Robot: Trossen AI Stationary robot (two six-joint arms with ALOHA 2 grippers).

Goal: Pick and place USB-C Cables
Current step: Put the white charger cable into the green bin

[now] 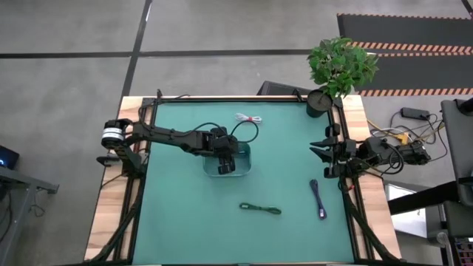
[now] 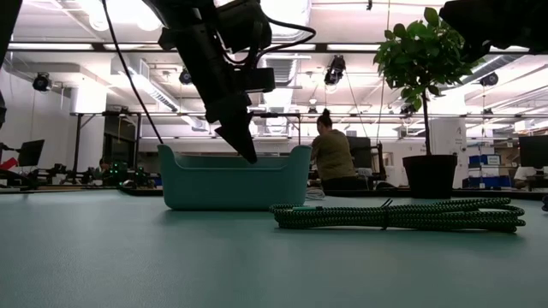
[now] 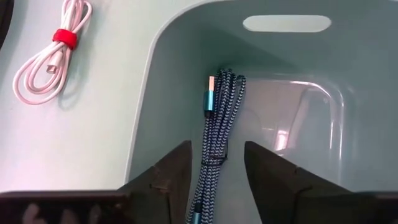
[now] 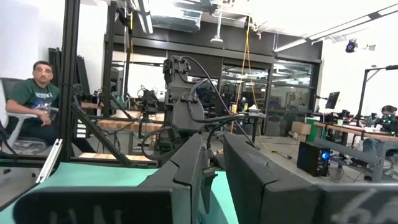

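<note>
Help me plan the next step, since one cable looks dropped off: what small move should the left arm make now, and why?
Probably lift the left gripper straight up out of the teal bin. Its fingers stand apart and the blue braided cable lies loose on the bin floor between them, so the drop looks done. The white cable, green cable and dark blue cable remain on the table.
</note>
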